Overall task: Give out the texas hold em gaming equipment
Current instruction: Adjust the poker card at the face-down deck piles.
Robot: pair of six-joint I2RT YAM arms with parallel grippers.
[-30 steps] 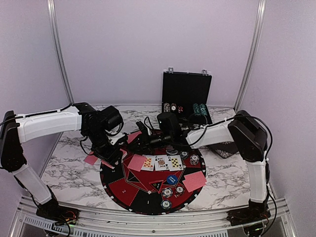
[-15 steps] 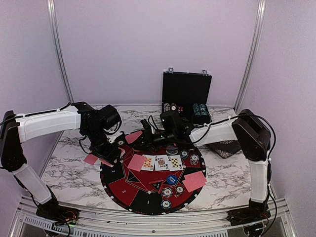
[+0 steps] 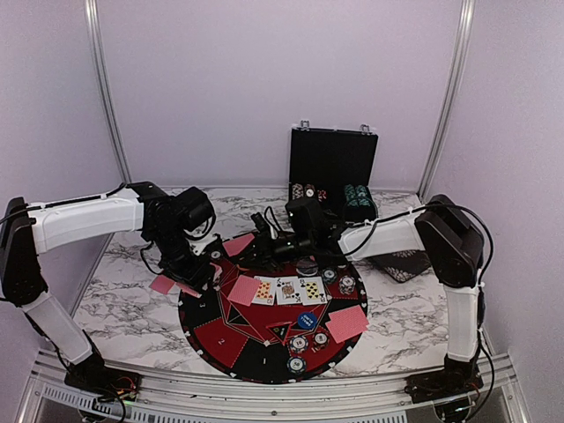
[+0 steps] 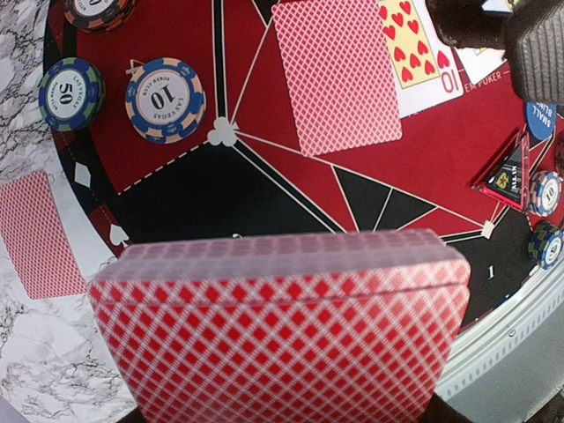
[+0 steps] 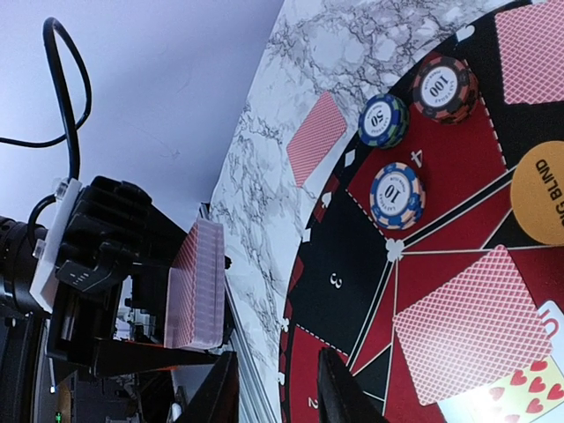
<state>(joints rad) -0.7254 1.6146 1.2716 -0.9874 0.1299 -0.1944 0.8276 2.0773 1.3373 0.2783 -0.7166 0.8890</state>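
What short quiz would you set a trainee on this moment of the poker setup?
1. True or false: the left fingers hold the red-backed deck.
2. How many face-up cards lie on the round mat? A two, B three, C five.
3. Fill in: the blue-and-cream chip by the club mark reads ___.
Key: 1 true; 2 B; 3 10.

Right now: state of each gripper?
Left gripper: closed on the deck of red-backed cards.
Right gripper: open, holding nothing.
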